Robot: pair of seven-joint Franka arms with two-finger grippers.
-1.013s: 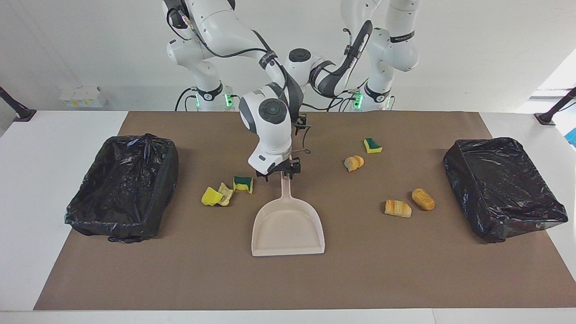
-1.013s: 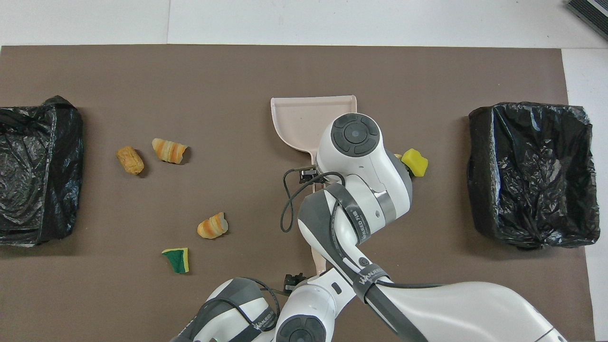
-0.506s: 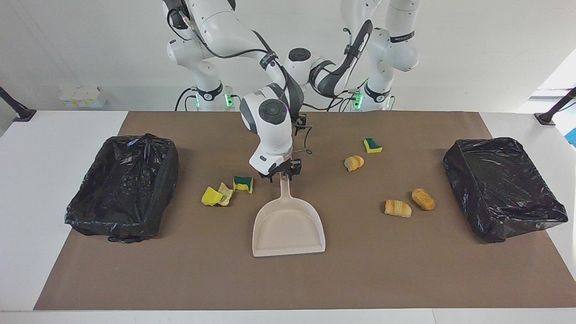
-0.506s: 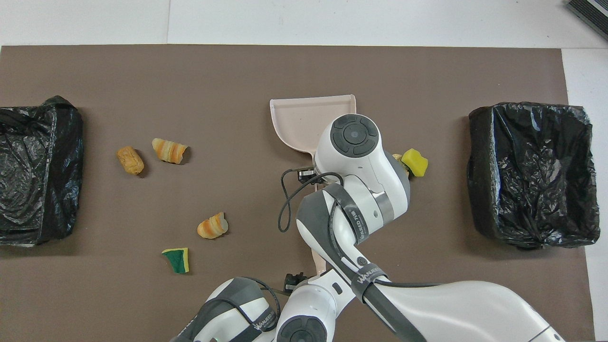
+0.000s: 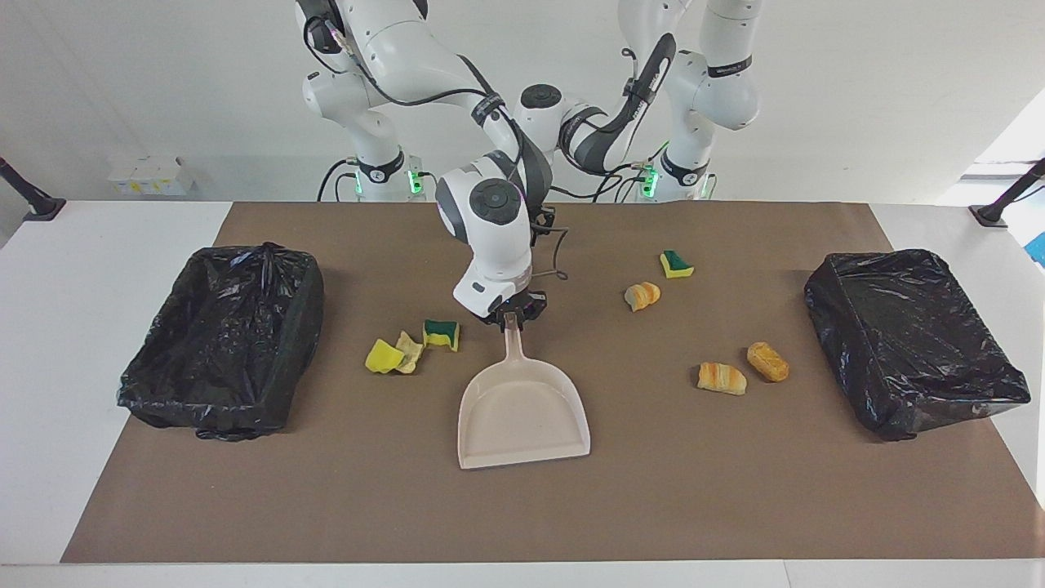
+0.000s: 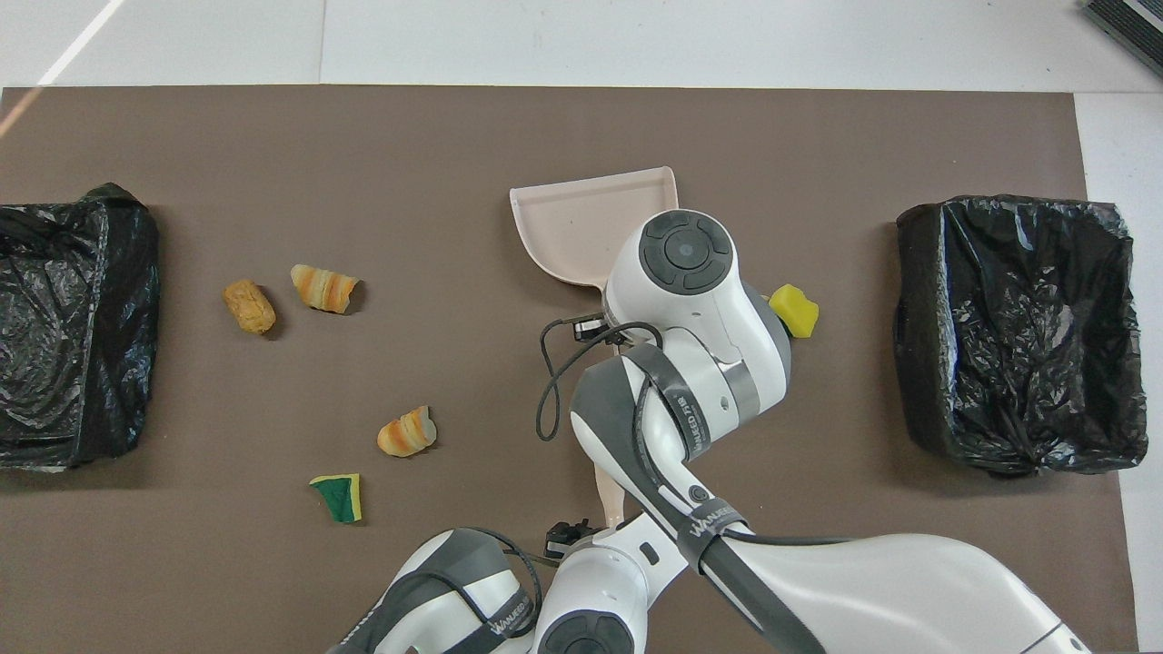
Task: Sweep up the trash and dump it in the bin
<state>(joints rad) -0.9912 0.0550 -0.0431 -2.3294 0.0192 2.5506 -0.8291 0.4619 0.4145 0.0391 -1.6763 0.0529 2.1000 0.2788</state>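
Observation:
The beige dustpan [image 5: 522,412] lies at mid table, its handle pointing toward the robots. My right gripper [image 5: 511,317] is shut on the end of that handle. In the overhead view the right wrist covers the handle. A beige stick [image 6: 609,490] shows nearer the robots, at my left gripper [image 6: 595,538]; the facing view hides both. Trash lies on both sides: yellow sponge pieces [image 5: 382,357] and a green-yellow sponge [image 5: 441,333] beside the handle, and rolls [image 5: 722,378] [image 5: 767,361] [image 5: 642,295] with another sponge [image 5: 676,264] toward the left arm's end.
Two bins lined with black bags stand at the ends of the brown mat, one [image 5: 204,408] at the right arm's end, one [image 5: 922,400] at the left arm's end. A black cable loop [image 6: 545,400] hangs from the right wrist.
The right gripper's fingers have closed on the dustpan handle. The dustpan has turned a little and shifted slightly away from the robots. The trash has not moved.

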